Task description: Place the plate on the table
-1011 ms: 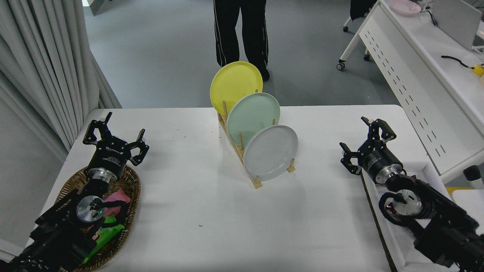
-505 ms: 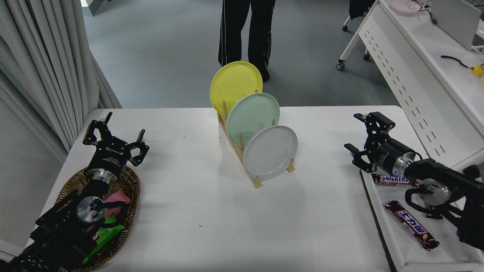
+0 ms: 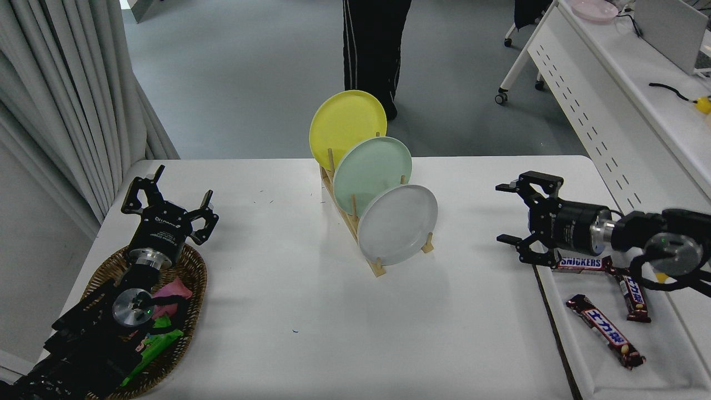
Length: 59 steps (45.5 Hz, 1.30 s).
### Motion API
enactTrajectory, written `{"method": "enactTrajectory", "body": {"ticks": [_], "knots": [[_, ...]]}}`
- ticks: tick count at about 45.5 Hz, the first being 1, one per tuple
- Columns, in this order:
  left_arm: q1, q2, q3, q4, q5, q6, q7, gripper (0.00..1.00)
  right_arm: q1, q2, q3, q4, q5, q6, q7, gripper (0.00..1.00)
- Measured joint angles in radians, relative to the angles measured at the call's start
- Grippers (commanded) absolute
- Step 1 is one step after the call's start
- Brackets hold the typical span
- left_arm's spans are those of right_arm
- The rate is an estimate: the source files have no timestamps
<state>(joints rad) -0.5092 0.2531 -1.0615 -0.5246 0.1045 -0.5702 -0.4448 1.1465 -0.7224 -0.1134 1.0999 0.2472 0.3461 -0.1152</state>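
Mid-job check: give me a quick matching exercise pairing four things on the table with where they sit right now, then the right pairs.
Things:
1. grey plate
2. yellow plate
3. right gripper
4. left gripper

Places:
A. farthest slot of the wooden rack
B. parked above the wicker basket at the table's left side
C. nearest slot of the rack, standing on edge
D. open, pointing left toward the rack, beside the candy bars

Pairs: 1-C, 2-A, 3-D, 4-B
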Motion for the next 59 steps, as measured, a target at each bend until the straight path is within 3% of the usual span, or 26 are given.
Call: {"method": "enactTrajectory", "body": {"ticks": [23, 59], "knots": [[0.0, 0.0, 0.0, 0.0, 0.0, 0.0, 0.0, 1.0, 0.029, 0.148, 0.11, -0.032, 0.028, -0.257, -0.088, 0.99], [0.0, 0.0, 0.0, 0.0, 0.0, 0.0, 0.0, 1.0, 0.033, 0.426, 0.196, -0.278, -0.032, -0.315, -0.098, 0.98]]}}
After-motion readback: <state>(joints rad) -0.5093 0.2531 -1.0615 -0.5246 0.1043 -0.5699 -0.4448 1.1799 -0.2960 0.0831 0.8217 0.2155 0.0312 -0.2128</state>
